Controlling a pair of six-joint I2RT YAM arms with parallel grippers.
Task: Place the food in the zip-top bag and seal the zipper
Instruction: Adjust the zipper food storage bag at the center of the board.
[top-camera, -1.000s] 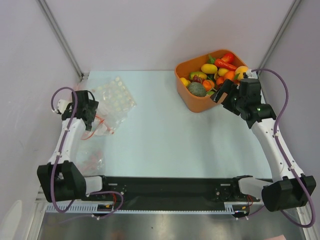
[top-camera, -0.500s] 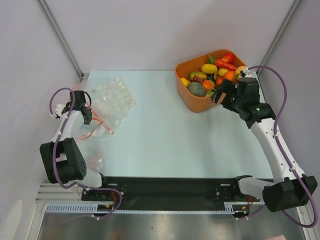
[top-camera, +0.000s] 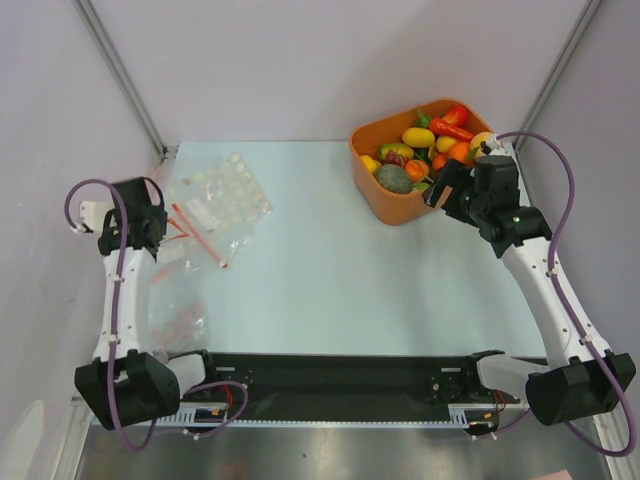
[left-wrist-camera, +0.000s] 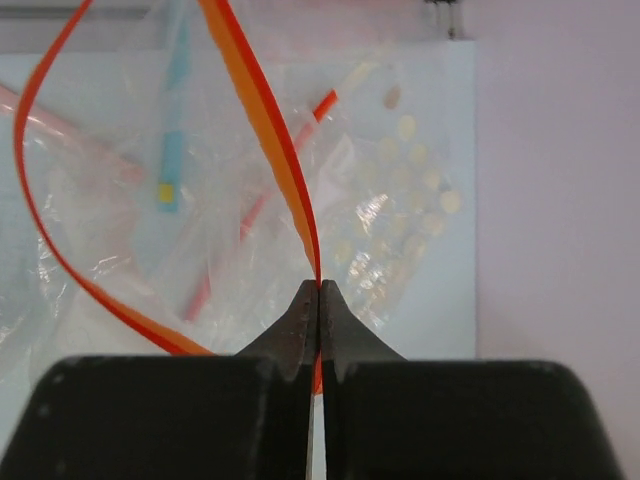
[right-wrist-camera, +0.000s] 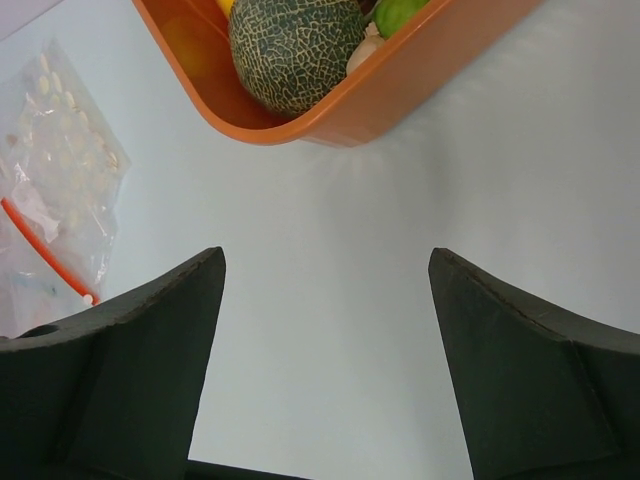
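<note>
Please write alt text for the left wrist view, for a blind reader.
The left end effector is shut on the thin red-orange zipper strip of a clear crinkly plastic bag. The strip rises from the grip and loops away to the left.

The zip-top bag (top-camera: 225, 200) is clear, crinkly, shiny plastic with a smooth red-orange zipper (left-wrist-camera: 270, 135). The tub (top-camera: 383, 207) is glossy orange plastic; the worktop (top-camera: 320, 270) smooth, matt.

The top view looks down from behind the arm bases over the whole table (top-camera: 330, 260). The left wrist camera, past the left hand (left-wrist-camera: 318, 288), sits close to the zip-top bag (left-wrist-camera: 380, 230). The right wrist camera faces left past the right hand (right-wrist-camera: 325, 258); all views share that bag.
</note>
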